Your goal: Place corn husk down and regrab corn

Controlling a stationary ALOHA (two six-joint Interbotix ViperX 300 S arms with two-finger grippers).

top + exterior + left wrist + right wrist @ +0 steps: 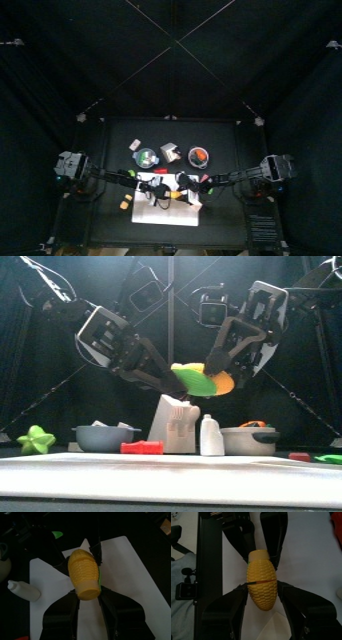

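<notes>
A yellow corn (84, 574) hangs in the air above the white mat (137, 567), held between both arms. My left gripper (87, 593) is shut on its blunt end, where a thin green strip shows beside one jaw. From the opposite side my right gripper (263, 588) has its jaws pressed against both sides of the corn (262, 582). In the front view the corn (198, 381) sits high up between the two wrists. I can make out a green corn husk beside it.
Behind the mat stand a white bottle (211, 436), a grey bowl (104, 437), a grey pot (249, 440), a red block (142, 447), a green star (35, 440) and a white carton (174, 421). The mat's front half (174, 471) lies bare.
</notes>
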